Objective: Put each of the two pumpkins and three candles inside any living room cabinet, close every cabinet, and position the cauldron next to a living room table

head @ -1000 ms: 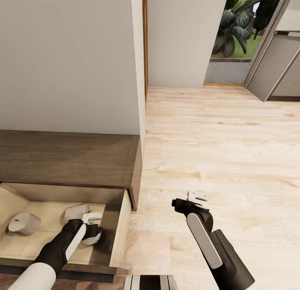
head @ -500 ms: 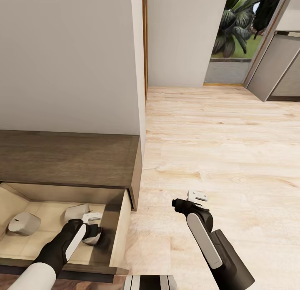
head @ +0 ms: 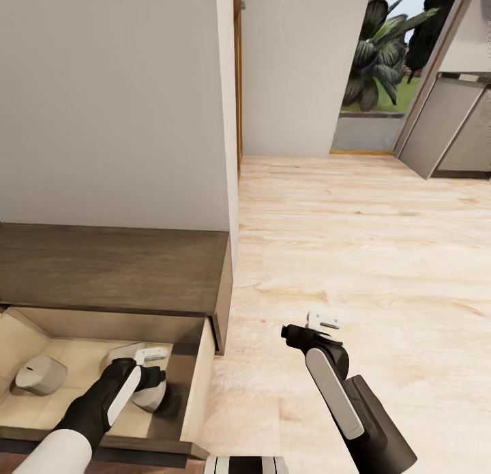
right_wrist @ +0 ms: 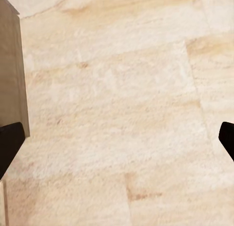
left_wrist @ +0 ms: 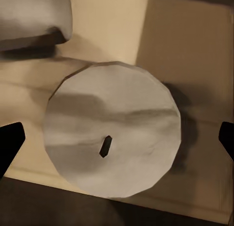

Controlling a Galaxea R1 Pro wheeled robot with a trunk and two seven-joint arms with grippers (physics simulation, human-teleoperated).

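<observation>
cabinet (head: 116, 273): drawer pulled out to take candles. three candles inside; nearest candle (left_wrist: 112, 141) upright, directly beneath left gripper (head: 151, 356), fingers spread wide, clear of it, likely just set down. right gripper (head: 323, 320) at 5 o'clock: spread, empty, over floor (right_wrist: 126, 104).

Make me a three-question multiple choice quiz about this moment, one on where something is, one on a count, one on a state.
1. Where is the left gripper?
A. Over the open drawer
B. Over the bare floor
C. Against the wall

2. How many candles can be seen in the drawer?
A. One
B. Three
C. Five

3. How are the left gripper's fingers set?
A. Closed on a candle
C. Spread wide, holding nothing
B. Pinching the drawer front

Answers: 1 A, the head view shows it above the drawer's pale inside. 2 B, one candle lies at the far side, one behind the gripper, one beneath it. 3 C, the left wrist view shows the fingertips apart, clear of the candle.
</observation>
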